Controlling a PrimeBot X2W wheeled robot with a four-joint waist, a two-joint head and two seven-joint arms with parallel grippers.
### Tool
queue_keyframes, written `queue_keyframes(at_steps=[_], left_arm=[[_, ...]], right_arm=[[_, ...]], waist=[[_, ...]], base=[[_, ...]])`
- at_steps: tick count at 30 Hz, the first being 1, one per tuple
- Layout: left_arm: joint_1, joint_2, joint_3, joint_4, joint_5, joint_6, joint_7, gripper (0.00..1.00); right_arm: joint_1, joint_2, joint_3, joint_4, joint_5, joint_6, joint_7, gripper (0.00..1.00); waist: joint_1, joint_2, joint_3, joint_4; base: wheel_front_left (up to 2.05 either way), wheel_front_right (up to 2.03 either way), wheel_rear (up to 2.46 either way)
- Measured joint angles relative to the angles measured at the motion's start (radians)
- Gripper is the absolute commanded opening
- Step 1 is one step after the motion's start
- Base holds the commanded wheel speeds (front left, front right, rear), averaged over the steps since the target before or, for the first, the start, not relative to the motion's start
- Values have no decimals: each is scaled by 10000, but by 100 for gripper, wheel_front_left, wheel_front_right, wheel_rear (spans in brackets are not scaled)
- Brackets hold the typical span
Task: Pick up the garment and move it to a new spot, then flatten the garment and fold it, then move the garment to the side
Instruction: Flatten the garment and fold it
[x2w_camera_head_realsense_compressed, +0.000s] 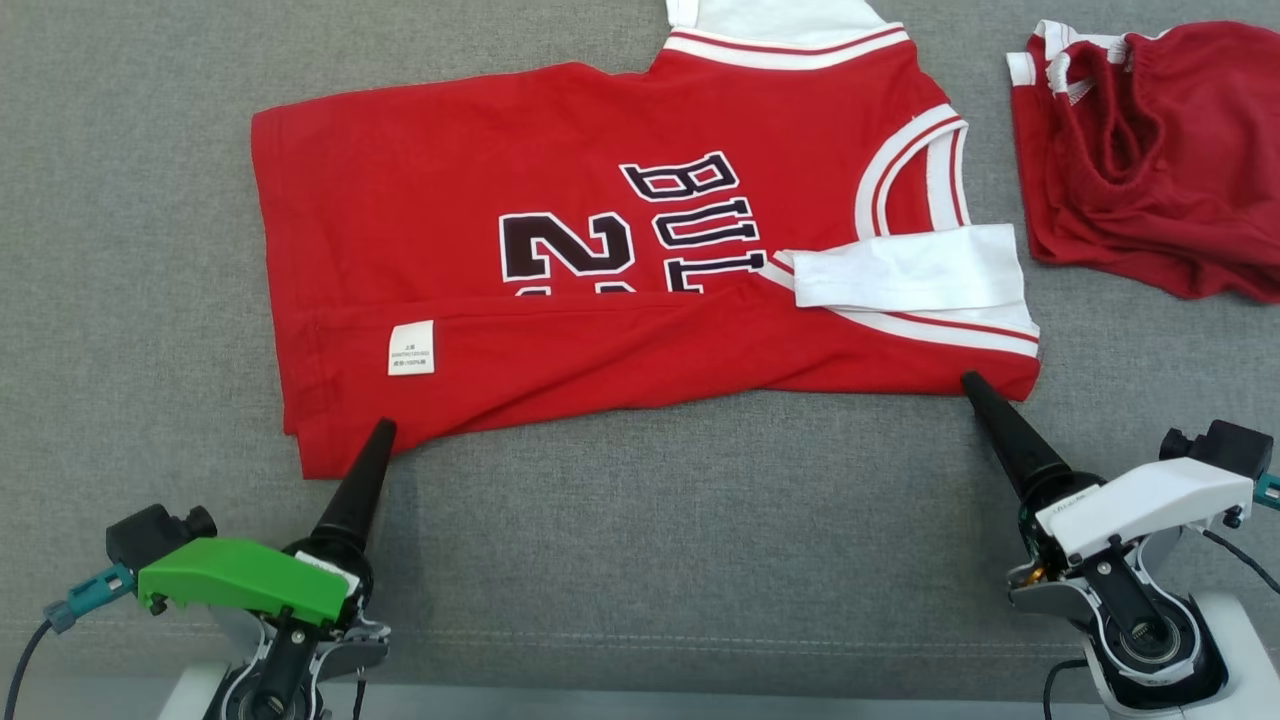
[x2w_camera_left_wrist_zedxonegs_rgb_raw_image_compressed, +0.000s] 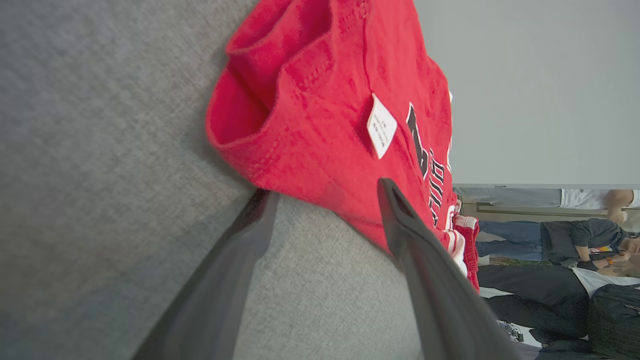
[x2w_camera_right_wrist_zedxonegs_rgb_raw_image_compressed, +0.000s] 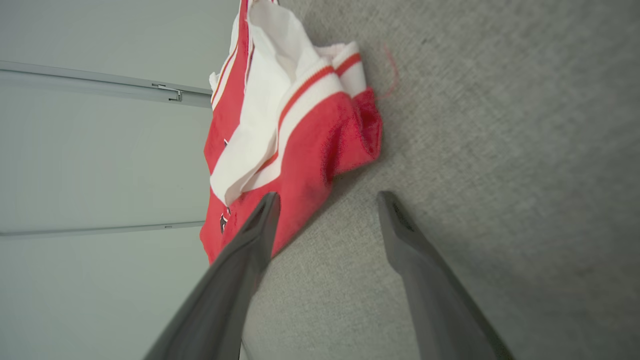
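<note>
– Jaws spread and empty on left gripper (x2w_camera_head_realsense_compressed: 383, 428) and right gripper (x2w_camera_head_realsense_compressed: 970, 380), tips at the near corners of the garment (x2w_camera_head_realsense_compressed: 600, 200).
– Progress?
– It lies flat on the grey cushion (x2w_camera_head_realsense_compressed: 640, 550), near edge folded over. Further folds and the side move appear outstanding. Beyond it, rightward, red shorts (x2w_camera_head_realsense_compressed: 1150, 150).

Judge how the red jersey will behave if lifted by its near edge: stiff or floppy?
Probably floppy: the red jersey already lies in soft creases with its near edge folded over. It looks thin and light, so it should lift easily but sag between grip points. The loose white sleeve will likely swing or unfold.
</note>
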Motion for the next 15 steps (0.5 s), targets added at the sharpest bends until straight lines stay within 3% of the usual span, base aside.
queue_keyframes(at_steps=[15], left_arm=[[-715, -121, -84, 500, 2, 84, 98, 100]], right_arm=[[-817, 161, -6, 658, 0, 82, -351, 100]], waist=[[0, 0, 168, 78]], base=[[0, 0, 0]])
